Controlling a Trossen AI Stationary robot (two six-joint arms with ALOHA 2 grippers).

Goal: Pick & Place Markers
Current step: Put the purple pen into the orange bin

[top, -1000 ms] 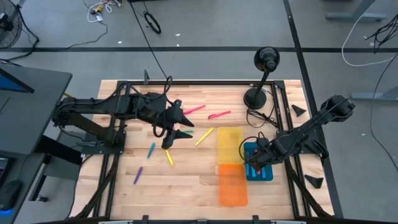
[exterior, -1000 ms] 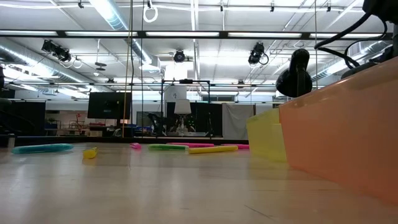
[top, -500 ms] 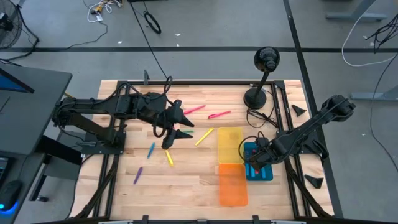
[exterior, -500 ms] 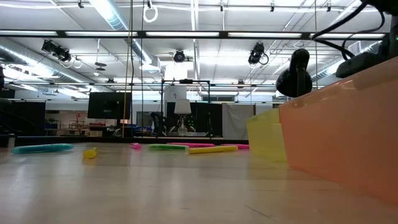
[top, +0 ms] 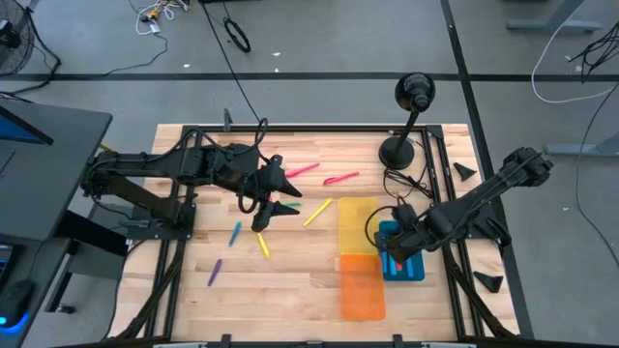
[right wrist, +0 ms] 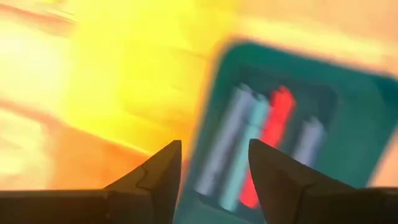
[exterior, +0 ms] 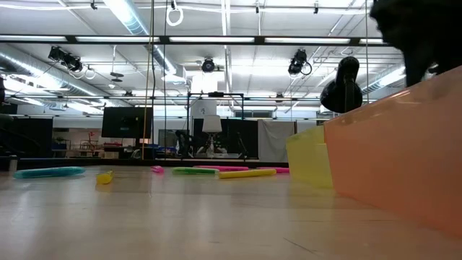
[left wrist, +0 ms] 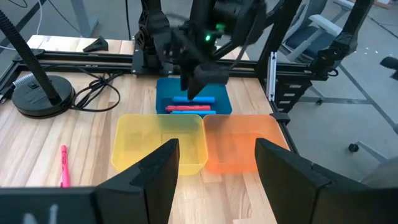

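Observation:
Loose markers lie flat on the table: two pink [top: 303, 170] [top: 340, 178], a yellow one [top: 317, 212], a green one [top: 289, 206], a blue one [top: 236, 232], a second yellow [top: 263, 244] and a purple one [top: 215, 272]. In the blue tray [top: 411, 268] lie several markers, blue and red [right wrist: 273, 134] [left wrist: 186, 108]. My right gripper [top: 391, 244] [right wrist: 214, 180] hovers open and empty over that tray's left part. My left gripper [top: 275, 200] [left wrist: 214, 180] waits open above the green marker, near the table's middle.
A yellow tray [top: 358, 225] and an orange tray [top: 361, 287] stand end to end just left of the blue tray. A black desk lamp [top: 398, 150] with its cable stands at the far right. Black frame rails [top: 453, 193] edge the table.
My right gripper has shifted a little toward the table's left, over the blue tray's edge nearest the yellow tray. Its dark bulk now fills the low view's top right corner. The markers and the left arm have stayed put.

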